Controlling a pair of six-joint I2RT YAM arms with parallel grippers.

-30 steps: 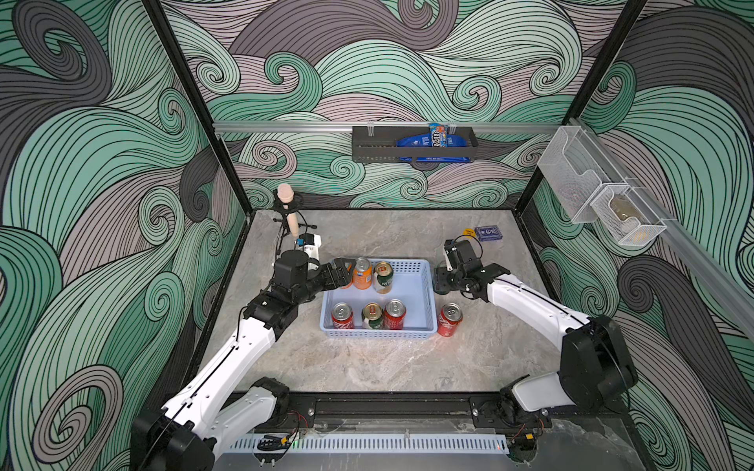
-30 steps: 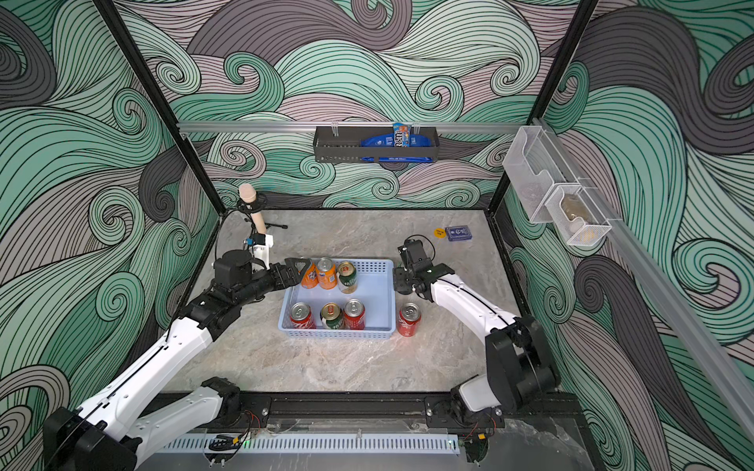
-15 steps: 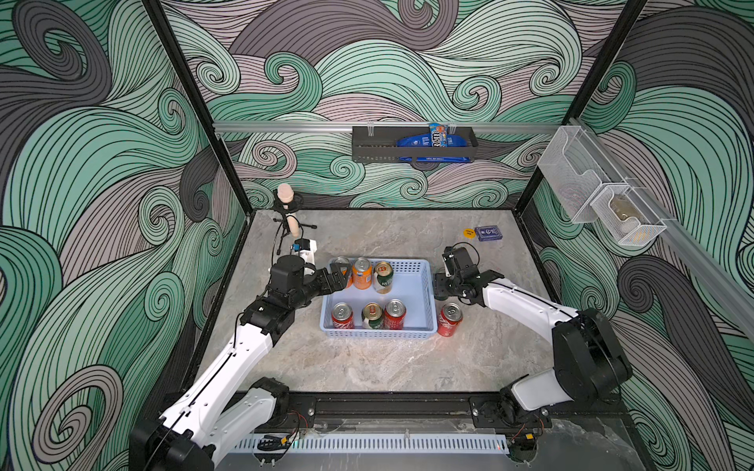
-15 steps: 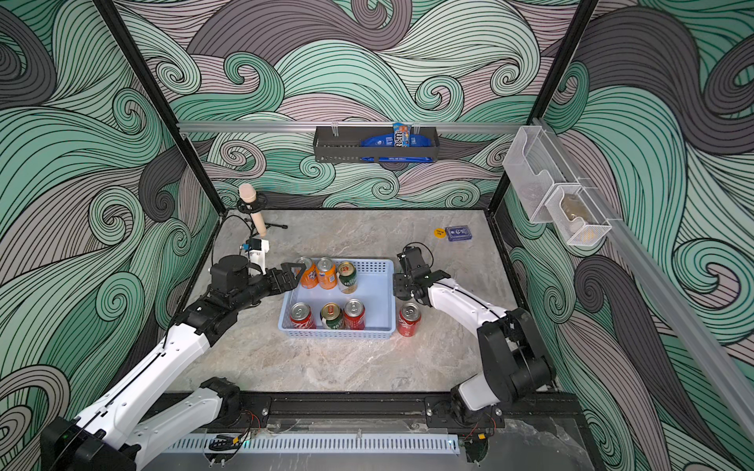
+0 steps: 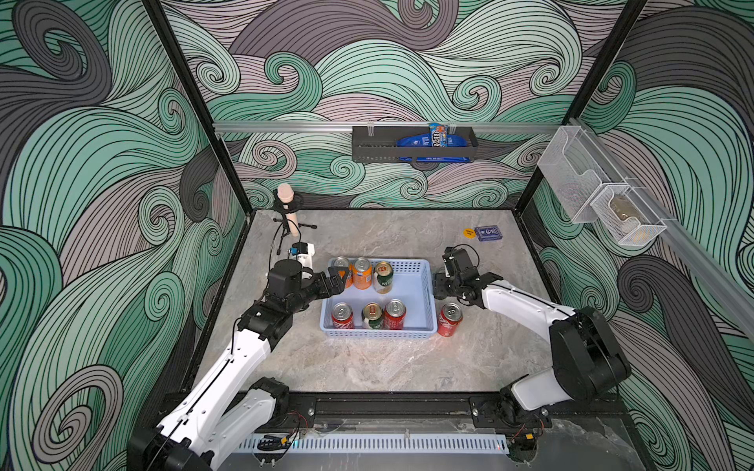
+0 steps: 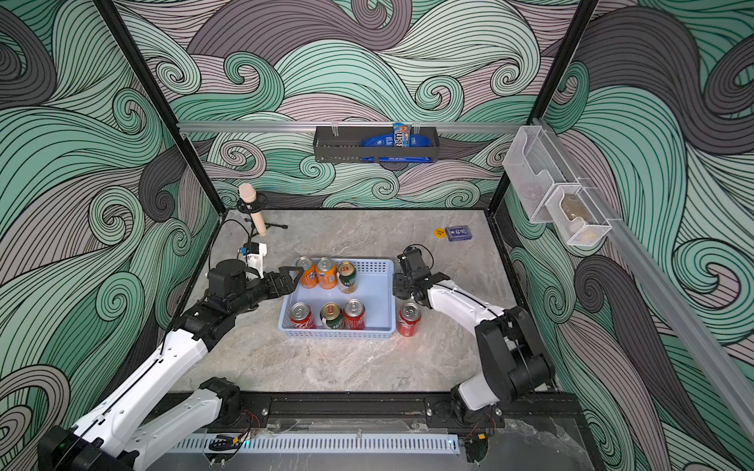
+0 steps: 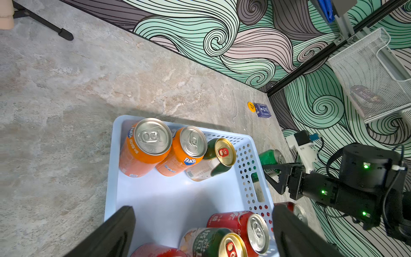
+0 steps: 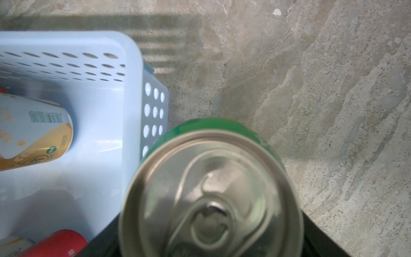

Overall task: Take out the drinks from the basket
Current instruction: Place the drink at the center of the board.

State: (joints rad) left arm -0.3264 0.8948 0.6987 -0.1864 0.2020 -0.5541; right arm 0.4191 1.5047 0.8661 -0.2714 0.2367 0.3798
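Right hand (image 5: pixel 440 286) squeezes the green can (image 8: pixel 211 189), with the basket (image 8: pixel 133 89) wall right beside it and a red can (image 5: pixel 449 320) near. Left hand (image 6: pixel 297 279) is open and empty in the air near an orange can (image 6: pixel 307 274).

The counter's (image 5: pixel 367 367) basket (image 5: pixel 412 285) holds six cans (image 5: pixel 362 274) in two rows; a front can (image 5: pixel 449 319) and a rear can (image 7: pixel 270 157) are outside its right wall.
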